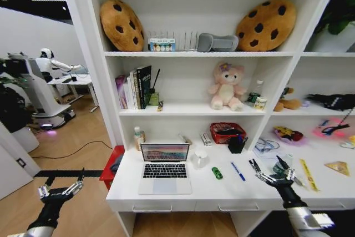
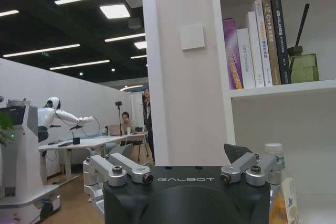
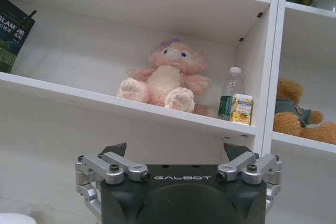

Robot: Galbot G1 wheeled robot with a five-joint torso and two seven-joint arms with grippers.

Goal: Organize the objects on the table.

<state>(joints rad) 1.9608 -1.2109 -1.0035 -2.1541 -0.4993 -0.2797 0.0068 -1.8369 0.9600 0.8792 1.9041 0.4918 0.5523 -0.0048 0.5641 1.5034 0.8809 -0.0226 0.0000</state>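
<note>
On the white table (image 1: 206, 190) an open silver laptop (image 1: 165, 168) sits at the left. To its right lie a small green toy car (image 1: 217, 173) and a blue pen (image 1: 238, 171). A yellow strip (image 1: 307, 174) and a yellow triangular piece (image 1: 337, 167) lie at the far right. My right gripper (image 1: 270, 168) hovers open and empty just right of the blue pen; in its wrist view, this right gripper (image 3: 176, 151) faces the shelf with the pink plush. My left gripper (image 1: 64, 181) hangs open over the floor, left of the table, and the left gripper (image 2: 181, 157) holds nothing.
A white mug (image 1: 200, 158), a black pen holder (image 1: 236, 145) and a red basket (image 1: 227, 132) stand at the back of the desk, with a bottle (image 1: 138, 137) at the back left. A red box (image 1: 113, 163) stands by the table's left end. Shelves rise behind.
</note>
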